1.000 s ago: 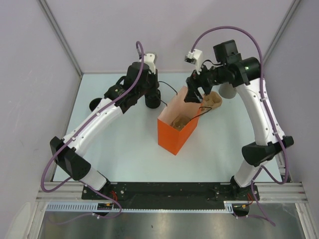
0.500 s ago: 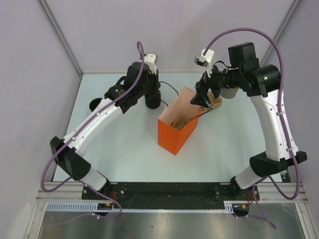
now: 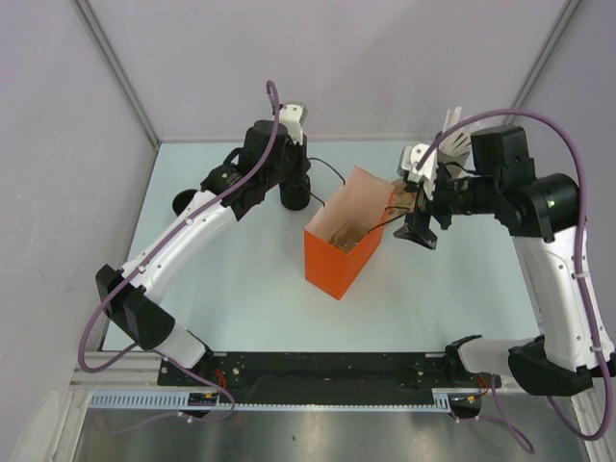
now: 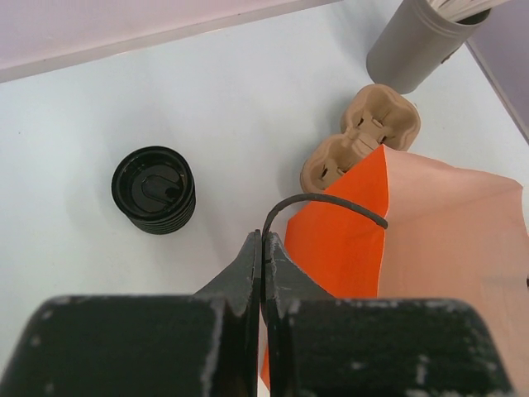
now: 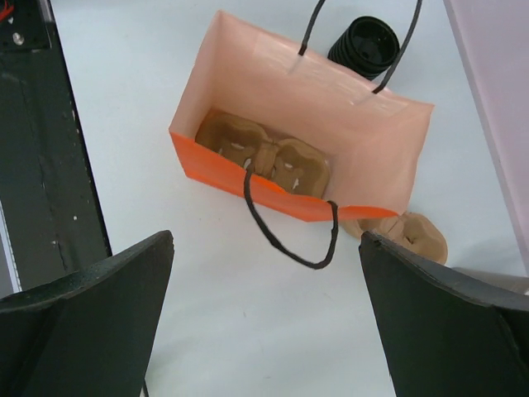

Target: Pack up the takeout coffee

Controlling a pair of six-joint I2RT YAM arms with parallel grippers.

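Left fingers (image 4: 248,273): pressed together on the thin black cord handle (image 4: 326,204) of the orange bag (image 3: 339,258), pinching it just above the bag's far-left rim.
Right fingers (image 5: 91,306): spread wide with nothing between them, hanging in the air to the right of the bag, clear of it.
Takeout coffee (image 4: 154,188): a small black cup with its round black lid on, standing upright on the surface (image 3: 241,289) to the far left of the bag. It is near the bag but outside it and not touching it, and neither arm holds it.
Orange bag: stands in the middle of the surface with its mouth open and its pale inner walls showing.
Second handle (image 5: 291,236): a loose black loop hanging down over the bag's orange outer face.
Carrier in the bag (image 5: 263,159): a tan moulded cup tray lying flat on the bag's floor.
Carrier outside (image 4: 364,136): a second tan tray on the surface just beside the bag's far-right corner.
Grey tub (image 4: 417,41): upright past the outer tray, at the far right, with white sticks in it.
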